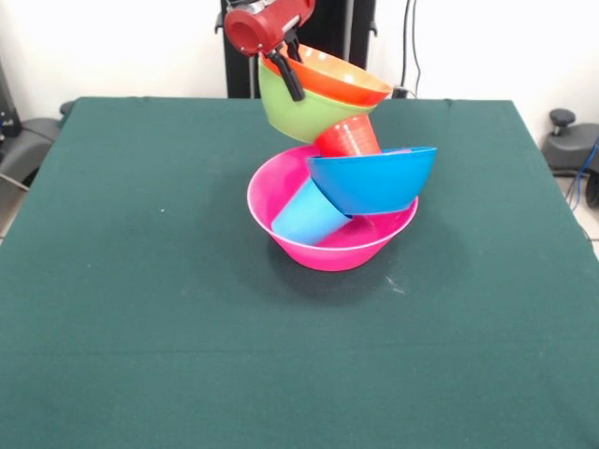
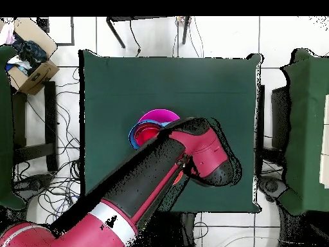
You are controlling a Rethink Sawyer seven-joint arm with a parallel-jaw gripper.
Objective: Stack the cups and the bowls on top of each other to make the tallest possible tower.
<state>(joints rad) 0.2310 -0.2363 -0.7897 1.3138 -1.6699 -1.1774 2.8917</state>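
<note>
A large pink bowl stands mid-table as the base of the tower; in the overhead view only a slice of the pink bowl shows. A light blue cup lies on its side inside it. A blue bowl leans tilted on the pink rim. A red cup pokes up from inside the blue bowl. Above it hang a green bowl and an orange bowl nested in it, both tilted. My gripper is shut on their left rim. From overhead my arm hides most of the pile and the gripper.
The green table spreads on all sides of the tower. In the overhead view a cardboard box sits off the table at the upper left, and cables lie on the floor around it.
</note>
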